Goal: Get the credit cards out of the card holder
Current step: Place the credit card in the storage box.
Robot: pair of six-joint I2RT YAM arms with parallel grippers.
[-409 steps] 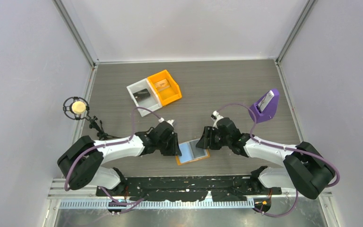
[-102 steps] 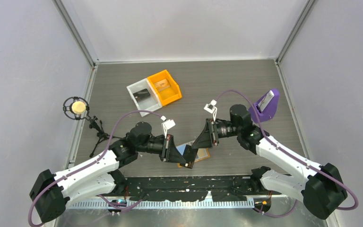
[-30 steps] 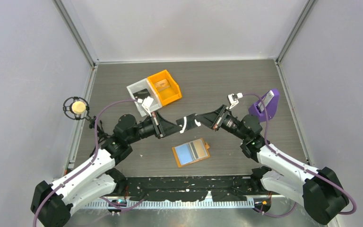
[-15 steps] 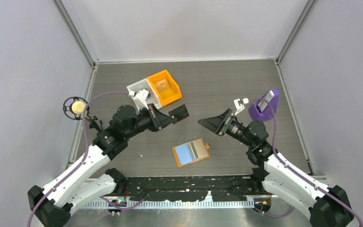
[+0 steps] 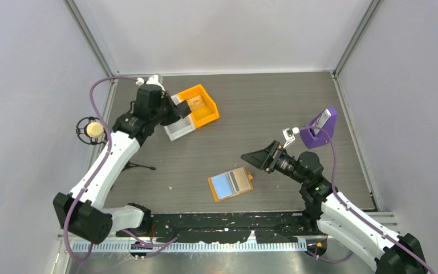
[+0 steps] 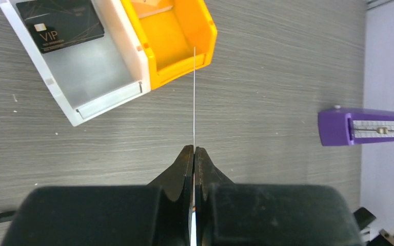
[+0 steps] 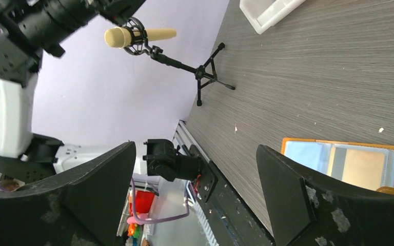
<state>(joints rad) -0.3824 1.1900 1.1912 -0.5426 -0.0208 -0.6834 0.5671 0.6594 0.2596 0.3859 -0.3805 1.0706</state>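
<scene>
The orange card holder lies open on the table with its light blue panels up, and a tan credit card sits in its right pocket. My left gripper is over the bins at the back left, shut on a credit card that shows edge-on as a thin line beyond the fingertips. My right gripper hovers just right of the holder, open and empty. In the right wrist view the card holder lies low on the right, beyond the spread fingers.
A white bin holds a black VIP card, and an orange bin stands beside it. At the right stands a purple wedge stand. A microphone on a small tripod stands at the table's left edge.
My right gripper opened and let go of the card, then drew back toward the near right. My left arm swung the card from mid-table to above the bins.
</scene>
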